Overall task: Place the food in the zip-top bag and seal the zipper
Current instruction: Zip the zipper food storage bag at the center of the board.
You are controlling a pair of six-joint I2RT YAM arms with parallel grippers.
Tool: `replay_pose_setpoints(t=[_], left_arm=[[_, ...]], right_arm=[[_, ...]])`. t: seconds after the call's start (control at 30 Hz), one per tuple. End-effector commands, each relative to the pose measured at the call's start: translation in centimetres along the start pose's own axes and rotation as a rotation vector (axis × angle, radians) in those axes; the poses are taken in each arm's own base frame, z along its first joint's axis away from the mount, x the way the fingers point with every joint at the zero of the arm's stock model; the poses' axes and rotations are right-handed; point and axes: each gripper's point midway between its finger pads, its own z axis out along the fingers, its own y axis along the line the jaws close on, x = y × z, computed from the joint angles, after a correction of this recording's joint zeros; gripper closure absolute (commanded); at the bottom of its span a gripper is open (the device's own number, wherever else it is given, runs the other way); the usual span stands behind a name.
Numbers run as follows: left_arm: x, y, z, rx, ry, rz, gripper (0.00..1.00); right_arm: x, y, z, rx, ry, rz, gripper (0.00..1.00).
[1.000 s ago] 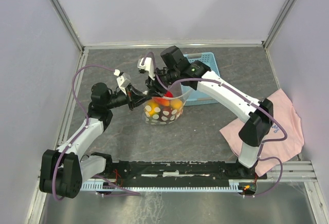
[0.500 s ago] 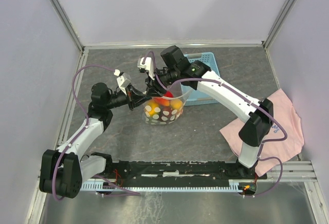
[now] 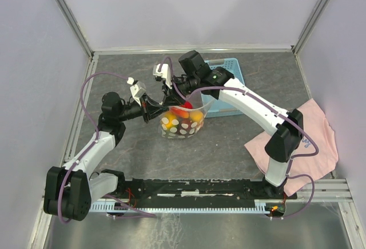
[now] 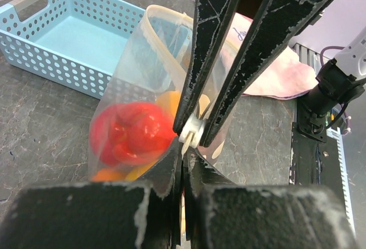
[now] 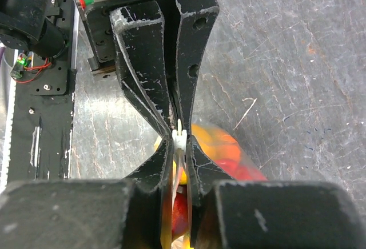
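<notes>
Food is in the zip-top bag; left hand and right hand pinch the zipper tight, mouth gaping, sealing left.

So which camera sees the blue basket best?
Left wrist view: the blue basket shows its holes and handle slot clearly. The top view has it partly behind the right arm; the right wrist view misses it.

Left arm stretched forward, forearm low, left end effector aimed right. Right arm arched over, elbow high, right end effector angled down-left. Both pairs of fingers pinched tight on the zipper.
</notes>
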Motion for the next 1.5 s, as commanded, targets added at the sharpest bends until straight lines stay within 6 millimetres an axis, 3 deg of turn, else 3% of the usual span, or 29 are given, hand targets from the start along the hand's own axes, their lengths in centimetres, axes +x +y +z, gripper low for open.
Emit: replay_pose_setpoints(t=[0.0,0.37,0.67,1.17,1.47], left_arm=[[-1.2,0.1,0.0,-0.012,-0.033,0.098,0.97],[-1.4,0.4,-0.2,-0.045,-0.05,0.114,0.97],[-1.6,1.2,-0.5,-0.109,-0.063,0.118,0.97],[-2.6,5.8,-1.9,-0.406,-0.103,0.054,0.97],[-4.4,8.2,-4.4,-0.645,-0.214,-0.016,0.97]], right_arm=[[-1.8,0.0,-1.6,0.007,-0.032,-0.054,0.98],[1.3,-1.8,-5.3,0.135,0.033,-0.041,0.98],[2.8,-2.5,-7.1,0.197,0.056,-0.016,0.98],[4.0,-2.9,-8.8,0.282,0.056,0.058,0.98],[4.5,-2.3,-9.7,0.318,0.047,0.101,0.98]])
